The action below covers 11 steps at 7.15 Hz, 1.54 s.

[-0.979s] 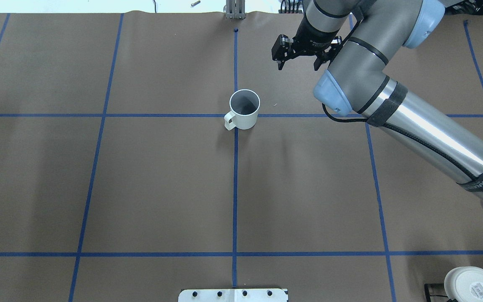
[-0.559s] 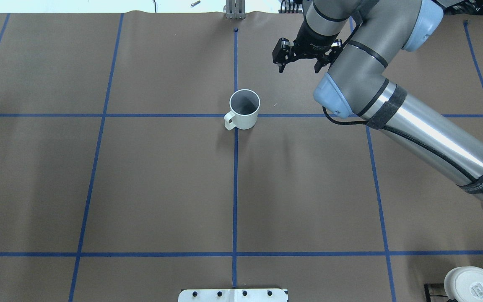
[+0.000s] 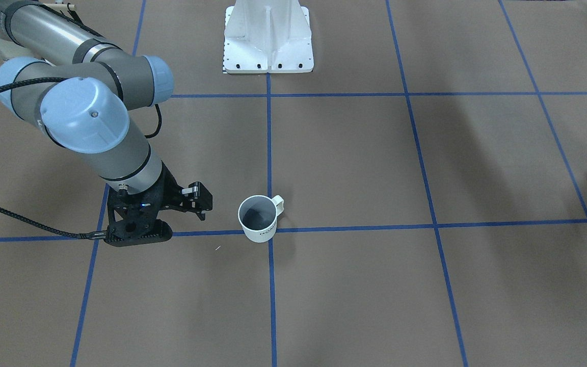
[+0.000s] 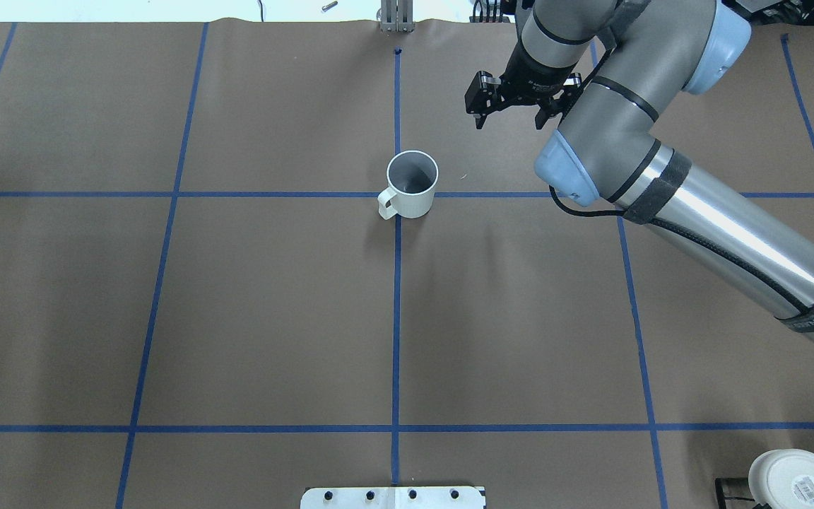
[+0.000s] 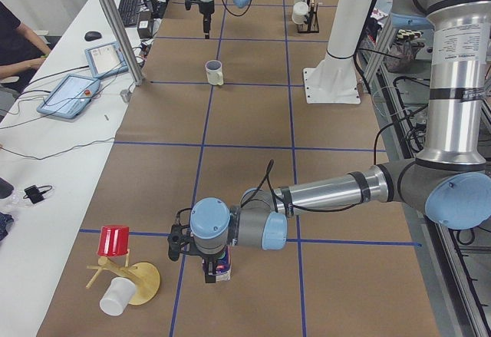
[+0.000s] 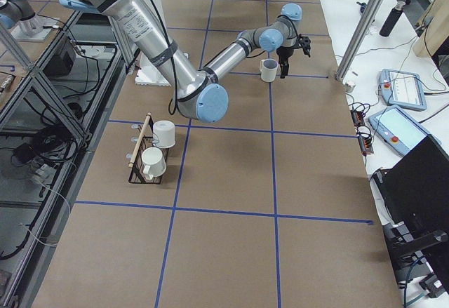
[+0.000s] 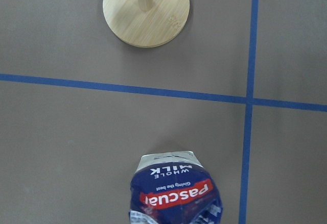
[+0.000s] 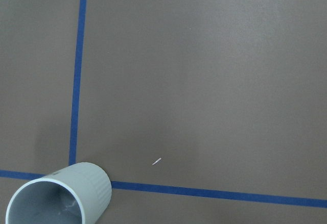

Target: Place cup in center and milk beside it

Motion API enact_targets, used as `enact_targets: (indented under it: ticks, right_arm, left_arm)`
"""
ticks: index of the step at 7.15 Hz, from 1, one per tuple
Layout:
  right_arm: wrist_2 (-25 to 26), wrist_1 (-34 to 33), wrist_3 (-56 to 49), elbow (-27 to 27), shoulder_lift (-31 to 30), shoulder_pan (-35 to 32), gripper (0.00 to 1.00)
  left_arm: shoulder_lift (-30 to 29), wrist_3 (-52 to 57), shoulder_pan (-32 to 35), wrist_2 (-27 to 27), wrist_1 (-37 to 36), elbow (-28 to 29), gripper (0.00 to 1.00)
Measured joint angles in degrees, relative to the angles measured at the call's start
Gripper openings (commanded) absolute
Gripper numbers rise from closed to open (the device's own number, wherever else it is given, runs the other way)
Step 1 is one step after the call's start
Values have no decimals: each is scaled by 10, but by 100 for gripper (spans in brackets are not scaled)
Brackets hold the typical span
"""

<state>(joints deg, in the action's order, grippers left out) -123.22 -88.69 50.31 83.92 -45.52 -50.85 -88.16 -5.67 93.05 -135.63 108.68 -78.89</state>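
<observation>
The cup (image 4: 413,184), a white mug with a dark grey inside, stands upright on the center crossing of two blue tape lines, its handle to the left. It also shows in the front view (image 3: 259,218) and in the right wrist view (image 8: 59,196). My right gripper (image 4: 509,116) is open and empty, to the cup's right and farther back, apart from it. The milk (image 7: 173,193), a blue and white Pascual carton, stands far off at the table's left end (image 5: 220,264). My left gripper (image 5: 205,260) is at the carton. The gripper is open.
A wooden cup tree (image 5: 123,275) with a red and a white cup stands by the carton; its base shows in the left wrist view (image 7: 145,12). A rack with white mugs (image 6: 151,157) is at the right end. A tiny white fleck (image 8: 157,161) lies near the cup.
My right gripper has barely moved, still open. The cup has not moved.
</observation>
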Motion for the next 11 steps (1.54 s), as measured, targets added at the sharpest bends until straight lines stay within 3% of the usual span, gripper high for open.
enact_targets:
  ticks: [6, 7, 9, 10, 11]
  right_arm:
    - [0, 1, 1, 5, -5, 0, 100]
    - [-1, 1, 1, 6, -6, 0, 100]
    - [-1, 1, 1, 11, -9, 0, 100]
    - [-1, 1, 1, 15, -12, 0, 100]
    - [-1, 1, 1, 18, -14, 0, 100]
  left_arm:
    - [1, -5, -11, -4, 14, 7, 98]
    - [3, -5, -13, -4, 14, 7, 89]
    - [8, -5, -15, -5, 13, 5, 32]
    - [8, -6, -16, -5, 13, 3, 12]
    - [9, -6, -16, -4, 12, 1, 0]
